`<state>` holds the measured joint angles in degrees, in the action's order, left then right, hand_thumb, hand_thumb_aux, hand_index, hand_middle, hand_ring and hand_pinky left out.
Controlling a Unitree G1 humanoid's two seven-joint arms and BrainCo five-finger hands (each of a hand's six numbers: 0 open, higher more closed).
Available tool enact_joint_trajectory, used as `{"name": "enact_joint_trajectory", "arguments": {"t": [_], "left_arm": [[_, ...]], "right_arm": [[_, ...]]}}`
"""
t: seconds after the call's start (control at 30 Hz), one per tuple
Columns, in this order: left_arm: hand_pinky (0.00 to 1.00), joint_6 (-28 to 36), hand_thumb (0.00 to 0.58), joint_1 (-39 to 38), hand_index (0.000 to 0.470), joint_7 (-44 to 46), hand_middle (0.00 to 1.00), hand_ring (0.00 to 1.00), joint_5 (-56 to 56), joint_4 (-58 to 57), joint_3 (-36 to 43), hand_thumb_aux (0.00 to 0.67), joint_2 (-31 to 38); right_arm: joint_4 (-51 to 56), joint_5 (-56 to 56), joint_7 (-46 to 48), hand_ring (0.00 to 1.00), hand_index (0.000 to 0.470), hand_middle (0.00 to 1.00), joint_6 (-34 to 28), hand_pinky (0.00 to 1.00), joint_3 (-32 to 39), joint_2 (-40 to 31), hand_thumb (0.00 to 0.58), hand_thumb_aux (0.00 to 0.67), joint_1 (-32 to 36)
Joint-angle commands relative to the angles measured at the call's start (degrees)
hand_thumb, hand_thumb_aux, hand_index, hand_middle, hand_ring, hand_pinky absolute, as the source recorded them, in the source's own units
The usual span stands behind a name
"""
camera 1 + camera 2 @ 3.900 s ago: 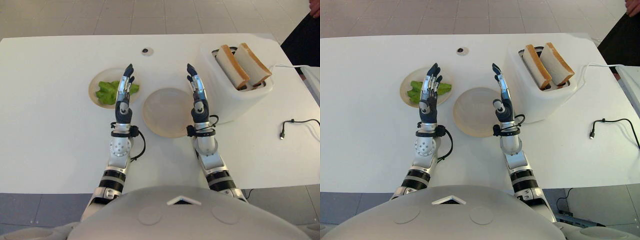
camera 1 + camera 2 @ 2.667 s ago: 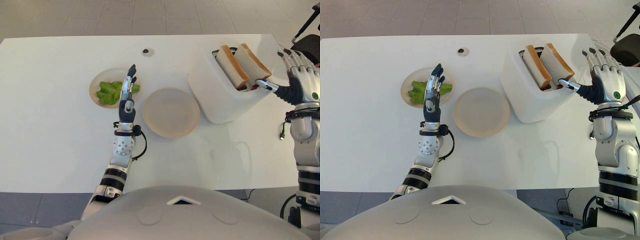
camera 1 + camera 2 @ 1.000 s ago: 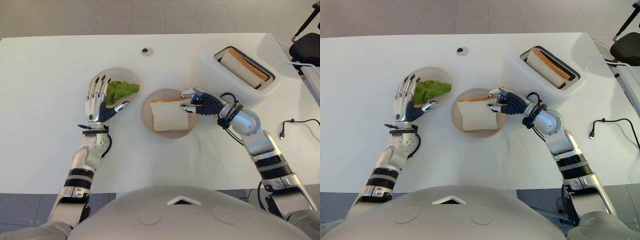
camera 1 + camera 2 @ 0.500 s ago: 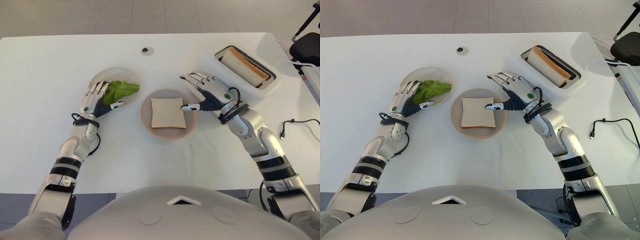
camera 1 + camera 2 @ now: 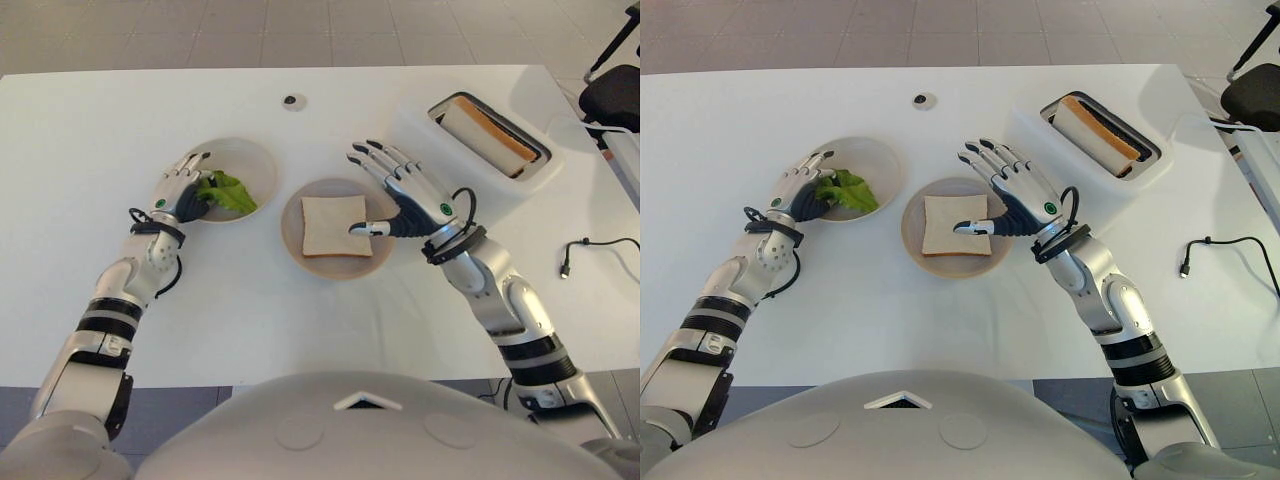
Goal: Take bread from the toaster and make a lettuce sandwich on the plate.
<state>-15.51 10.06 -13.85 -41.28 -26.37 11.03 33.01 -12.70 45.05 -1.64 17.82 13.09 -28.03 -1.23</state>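
Clasping lettuce [image 5: 850,190], left hand [image 5: 798,196], right hand [image 5: 1024,199] spread, thumb above bread [image 5: 952,228]

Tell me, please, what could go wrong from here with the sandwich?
The left hand seems to grip the lettuce only by one edge in the bowl, so the leaf may slip or tear.
The right hand hangs open at the plate, thumb over the bread slice; it could nudge the slice or block the lettuce.
The second slice is still in the toaster, which may be hard to grasp.
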Motion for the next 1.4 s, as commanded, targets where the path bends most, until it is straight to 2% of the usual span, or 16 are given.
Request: {"name": "enact_joint_trajectory", "arguments": {"t": [0.03,0.1,0.3,0.5,0.53,0.57,0.6,0.63,0.7,0.73,0.87,1.03,1.13,1.4], "left_arm": [[0.0,-5.63,0.58,-1.55,0.47,-0.77,0.0,0.0,5.72,6.42,-0.26,0.67,-3.55],[0.0,-8.85,0.58,-2.0,0.47,-0.05,0.0,0.0,9.6,9.7,1.26,0.67,-7.77],[0.0,-11.55,0.58,-1.06,0.47,0.16,0.0,0.0,11.27,9.18,5.35,0.67,-16.75],[0.0,-13.1,0.58,-1.6,0.463,-0.56,0.0,0.0,4.71,5.18,11.43,0.659,-18.15],[0.0,-13.34,0.548,-1.9,0.359,-0.33,0.0,0.0,3.62,4.92,12.38,0.512,-17.74],[0.0,-13.4,0.482,-2.26,0.276,0.2,0.0,0.0,2.27,4.85,13.45,0.394,-16.99],[0.0,-13.41,0.436,-2.66,0.236,0.54,0.0,0.0,1.21,4.91,14.13,0.336,-16.23],[0.0,-13.3,0.194,-3.06,0.087,1.0,0.0,0.0,0.12,5.31,14.82,0.123,-15.43],[0.0,-12.81,0.018,-3.49,0.007,1.93,0.0,0.0,-1.44,6.46,15.49,0.011,-14.0],[0.0,-12.43,0.0,-3.53,0.0,2.36,0.0,0.0,-2.12,6.98,15.64,0.0,-13.33],[0.0,-10.78,0.0,-3.47,0.0,3.35,0.0,0.0,-3.85,8.42,16.13,0.0,-12.29],[0.0,-9.1,0.0,-3.34,0.0,2.3,0.0,0.0,-4.31,10.26,15.01,0.0,-12.2],[0.0,-7.28,0.0,-1.84,0.0,-0.09,0.0,0.0,-5.31,9.1,14.17,0.0,-12.57],[0.0,-3.09,0.0,4.62,0.0,-6.13,0.0,0.0,-10.49,3.77,15.08,0.0,-12.94]], "right_arm": [[-1.41,-0.52,-2.0,0.0,0.0,0.0,0.5,0.0,-1.75,0.55,0.0,0.0,-0.35],[-2.49,-1.23,-3.82,0.0,0.0,0.0,0.64,0.0,-3.51,0.94,0.0,0.0,0.05],[-4.2,-3.9,-5.73,0.0,0.0,0.0,1.62,0.0,-8.14,0.68,0.0,0.0,-0.91],[-5.05,-6.36,-4.52,0.0,0.0,0.0,2.77,0.0,-11.48,-0.39,0.0,0.0,-1.92],[-5.04,-6.59,-4.43,0.0,0.0,0.0,2.85,0.0,-12.14,-0.63,0.0,0.0,-1.95],[-5.03,-6.9,-4.25,0.0,0.0,0.0,2.93,0.0,-12.93,-0.95,0.0,0.0,-1.88],[-5.1,-7.1,-4.09,0.0,0.0,0.0,2.88,0.0,-13.63,-1.28,0.0,0.0,-1.79],[-5.06,-7.48,-3.91,0.0,0.0,0.0,2.93,0.0,-14.53,-1.83,0.0,0.0,-1.61],[-5.4,-8.05,-3.61,0.0,0.0,0.0,2.92,0.0,-16.68,-2.88,0.0,0.0,-1.46],[-5.85,-8.48,-3.43,0.0,0.0,0.0,2.82,0.0,-18.01,-3.44,0.0,0.0,-1.48],[-8.68,-11.01,-2.0,0.0,0.0,0.0,1.62,0.0,-24.71,-5.29,0.0,0.0,-3.04],[-7.45,-11.76,0.24,0.0,0.0,0.0,-3.93,0.0,-33.58,-7.43,0.0,0.0,-4.75],[-6.83,-12.48,0.88,0.0,0.0,0.0,-4.69,0.0,-35.08,-7.83,0.0,0.0,-5.02],[-6.73,-12.93,1.44,0.0,0.0,0.0,-4.24,0.0,-33.68,-7.33,0.0,0.0,-4.54]]}}
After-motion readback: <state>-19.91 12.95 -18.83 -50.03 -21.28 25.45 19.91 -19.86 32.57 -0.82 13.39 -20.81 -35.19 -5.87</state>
